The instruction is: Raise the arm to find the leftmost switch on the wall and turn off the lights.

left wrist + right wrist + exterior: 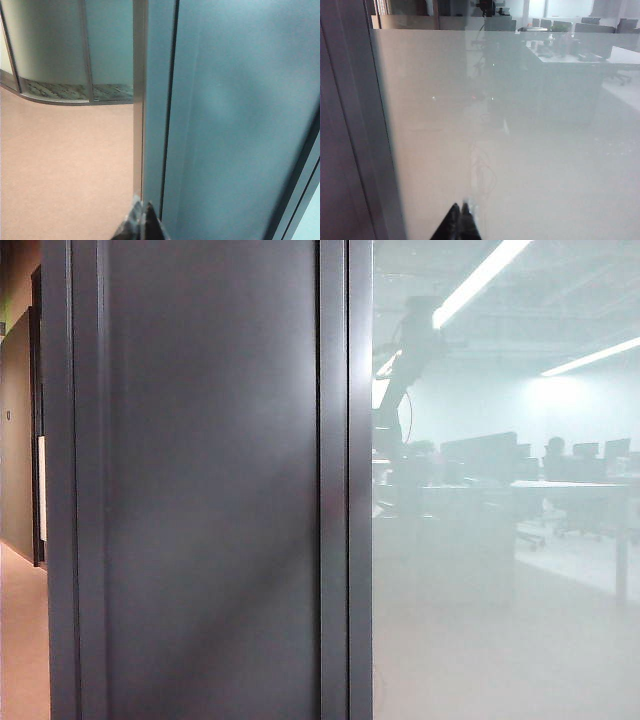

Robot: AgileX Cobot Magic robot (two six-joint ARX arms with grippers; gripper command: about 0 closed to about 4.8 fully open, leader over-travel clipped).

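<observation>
Switch: none visible; raise the arm slowly, scanning the wall (only glass here).
Left claw: pressed together.
Right claw: pressed together.

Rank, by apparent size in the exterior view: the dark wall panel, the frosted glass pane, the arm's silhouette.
1-2. Dark wall panel and frosted glass pane: look alike in size, so unranked.
3. The arm silhouette, far smaller.
Neither the left gripper nor the right gripper shows there.

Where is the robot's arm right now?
In the exterior view the arm is a dark silhouette in the pale glass, right of the grey post, reaching up toward the ceiling light, left of the monitors.
</observation>
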